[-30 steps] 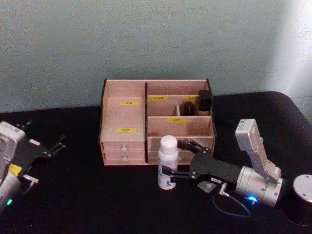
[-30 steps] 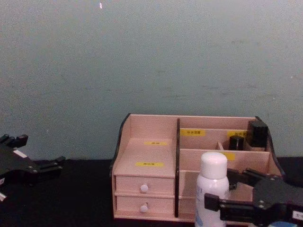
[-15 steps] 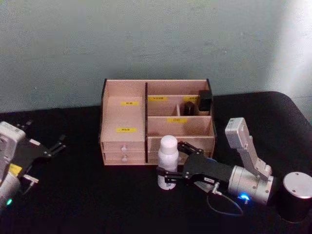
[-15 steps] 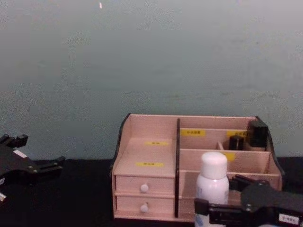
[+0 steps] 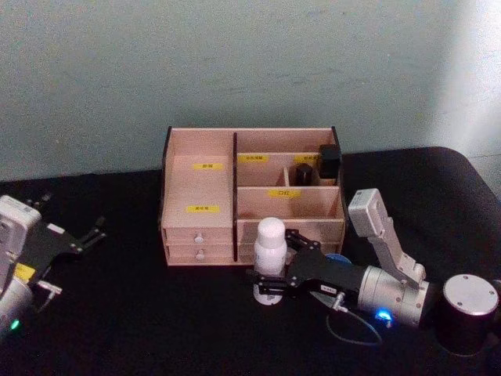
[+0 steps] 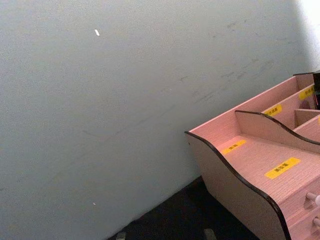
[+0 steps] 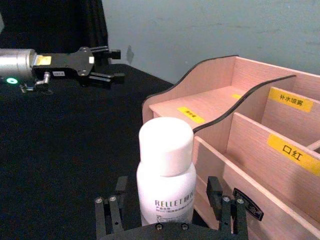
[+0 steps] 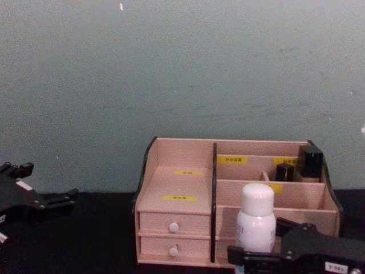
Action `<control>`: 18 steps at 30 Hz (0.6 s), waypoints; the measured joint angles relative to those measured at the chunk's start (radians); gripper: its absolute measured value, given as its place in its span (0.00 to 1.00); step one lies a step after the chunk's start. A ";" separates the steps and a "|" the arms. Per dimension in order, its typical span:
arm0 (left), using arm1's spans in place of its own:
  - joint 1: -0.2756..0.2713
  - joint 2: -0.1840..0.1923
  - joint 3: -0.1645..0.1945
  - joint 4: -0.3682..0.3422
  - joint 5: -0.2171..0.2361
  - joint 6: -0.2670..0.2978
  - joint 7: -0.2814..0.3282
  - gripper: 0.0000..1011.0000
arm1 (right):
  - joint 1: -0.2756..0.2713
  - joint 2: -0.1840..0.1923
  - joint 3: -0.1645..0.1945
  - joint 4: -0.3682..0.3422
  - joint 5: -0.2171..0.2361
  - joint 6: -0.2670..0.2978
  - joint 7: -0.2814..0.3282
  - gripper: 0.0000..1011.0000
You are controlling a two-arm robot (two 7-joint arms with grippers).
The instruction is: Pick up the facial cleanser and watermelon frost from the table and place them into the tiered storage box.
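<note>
The facial cleanser (image 5: 270, 252), a white bottle with a rounded cap, stands upright on the black table just in front of the tiered storage box (image 5: 200, 184). My right gripper (image 5: 271, 265) is open around the bottle's lower part, one finger on each side. In the right wrist view the fingers (image 7: 109, 212) flank the facial cleanser (image 7: 166, 172) with small gaps. Behind the right gripper's body shows a sliver of blue lid, the watermelon frost (image 5: 337, 258), mostly hidden. My left gripper (image 5: 82, 235) rests open at the far left.
Small black containers (image 5: 329, 163) sit in the box's back right compartments. Two white-knobbed drawers (image 8: 174, 227) face me. The right arm's dark cylinder (image 5: 467, 313) stands at the table's right. Open black tabletop lies between the left gripper and the box.
The right arm has slid left and lower, so its fingers now sit around the bottle's lower part. The bottle and the left arm have stayed in place.
</note>
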 joint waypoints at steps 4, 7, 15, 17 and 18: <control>0.000 0.000 0.000 0.000 0.000 0.000 0.000 0.99 | 0.000 0.000 0.000 0.000 -0.001 0.001 0.000 0.99; 0.000 0.000 0.000 0.000 0.000 0.000 0.000 0.99 | 0.000 0.001 0.000 0.000 -0.001 0.000 0.000 0.99; 0.000 0.000 0.000 0.000 0.000 0.000 0.000 0.99 | -0.001 0.001 0.000 -0.001 -0.001 -0.003 0.001 0.99; 0.000 0.000 0.000 0.000 0.000 0.000 0.000 0.99 | -0.001 0.001 0.000 -0.001 -0.001 -0.003 0.002 0.99; 0.000 0.000 0.000 0.000 0.000 0.000 0.000 0.99 | -0.001 0.001 0.001 -0.001 -0.001 -0.003 0.002 0.97</control>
